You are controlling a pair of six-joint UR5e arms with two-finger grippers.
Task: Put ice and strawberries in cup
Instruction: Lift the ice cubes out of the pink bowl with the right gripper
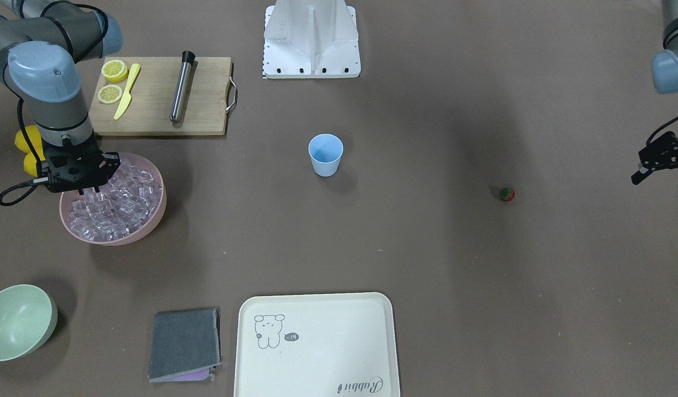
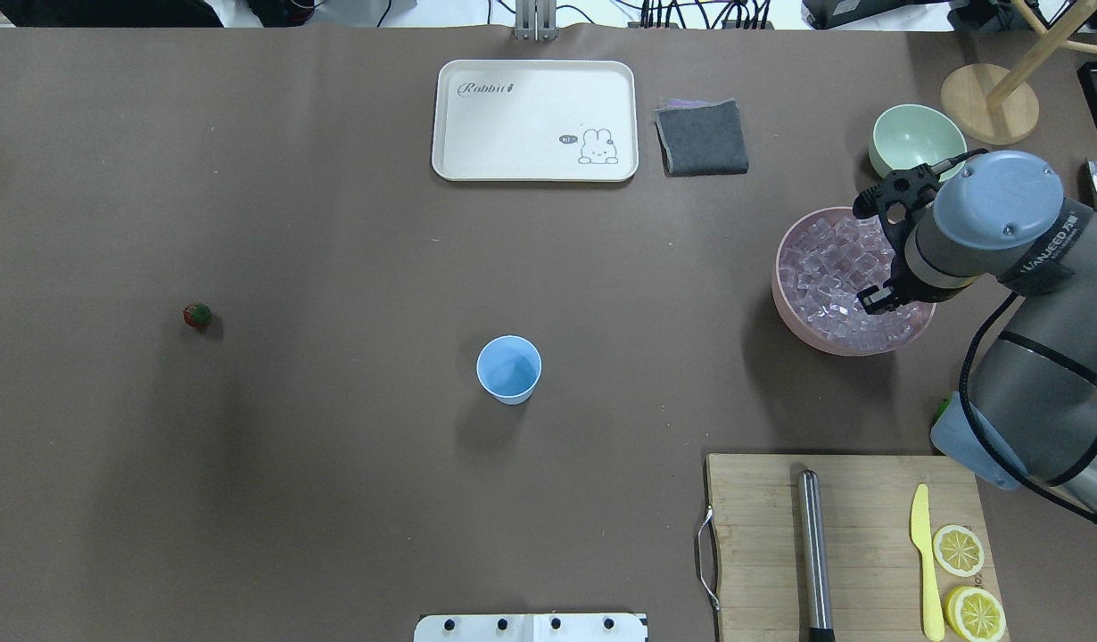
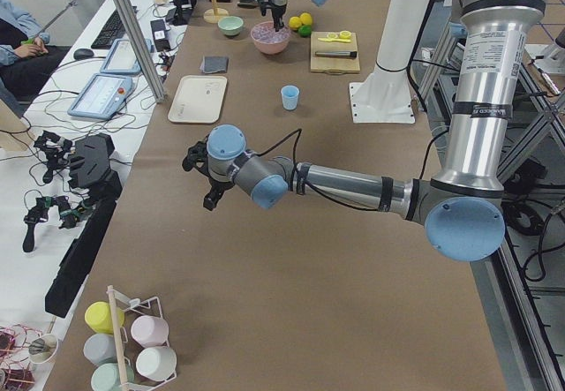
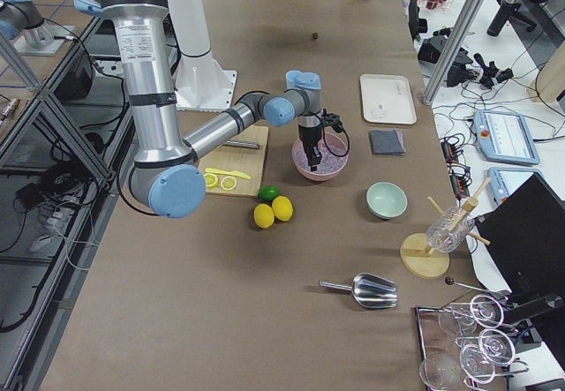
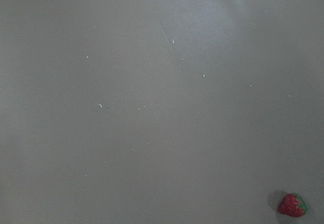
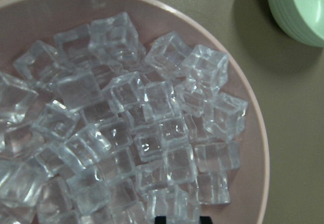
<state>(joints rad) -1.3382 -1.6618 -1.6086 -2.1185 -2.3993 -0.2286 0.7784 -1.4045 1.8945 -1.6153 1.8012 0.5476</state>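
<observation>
Closest to the robot's base lies a wooden cutting board (image 2: 870, 499), flat and wire-handled, carrying a smooth metal rod (image 2: 813, 553), a yellow plastic knife (image 2: 925, 562) and lemon slices (image 2: 959, 550). None of it serves this job, and it sits off on the right, out of the way.

Further out, the cup (image 2: 509, 368) stands upright and alone in the middle of the tabletop (image 2: 334, 223). It is a tapered light blue tumbler, mouth up, with nothing visible inside, placed, I judge, where either arm can reach it.

Beyond it to the left, the strawberry (image 2: 197, 315) rests on the matte brown covering, tiny, red and green-topped, well apart from the cup. The left end effector (image 1: 660, 188) hangs toward the table's left end, apart from the berry, spread wide and empty. Its wrist view catches the berry only in a corner, so it is not lined up.

On the right, the ice (image 6: 152, 133), glassy hard-edged cubes, is heaped in a round pink bowl (image 2: 825, 343). The right end effector (image 6: 183, 220) points straight down over the heap, fingertips drawn together, seemingly pinching a cube. Slick cubes may slip.

Farthest out sit a pale green bowl (image 2: 916, 138), a folded grey cloth (image 2: 702, 138) and a cream tray (image 2: 531, 125) with rounded corners.
</observation>
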